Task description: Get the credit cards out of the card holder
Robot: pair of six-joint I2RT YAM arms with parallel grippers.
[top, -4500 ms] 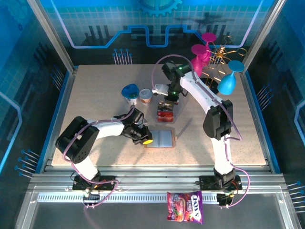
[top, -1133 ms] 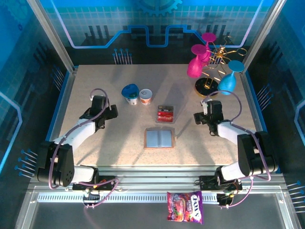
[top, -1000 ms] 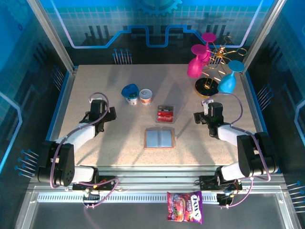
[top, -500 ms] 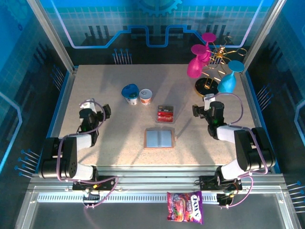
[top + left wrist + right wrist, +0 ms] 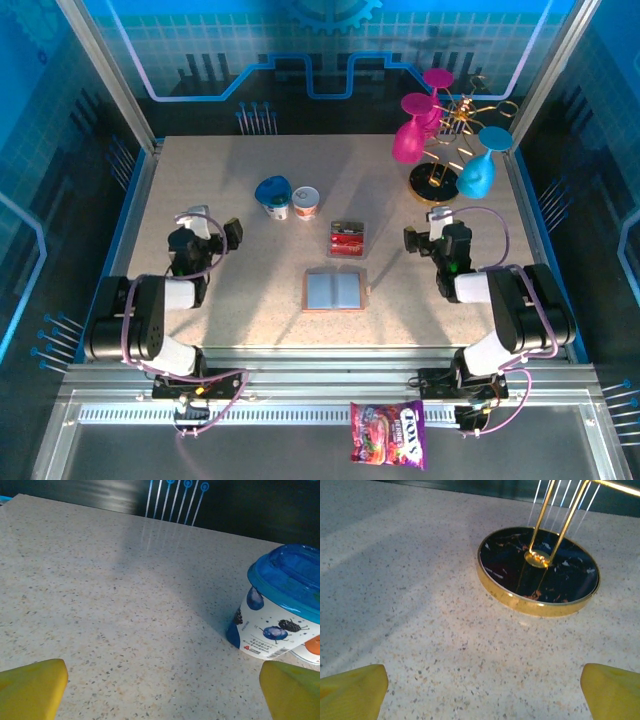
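The task looks done: the credit cards (image 5: 347, 240) lie stacked on the worktop (image 5: 250, 310) just beyond the open, seemingly empty card holder (image 5: 335, 290) at its centre, while left claw (image 5: 207, 236) and right claw (image 5: 422, 238) hang aside, fingers apart, holding nothing.

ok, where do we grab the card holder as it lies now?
The holder lies open and flat, pale faces up, so only an edge offers a pinch. I'd take its right edge, coming down from the right; the cards lie apart behind it, out of the way.
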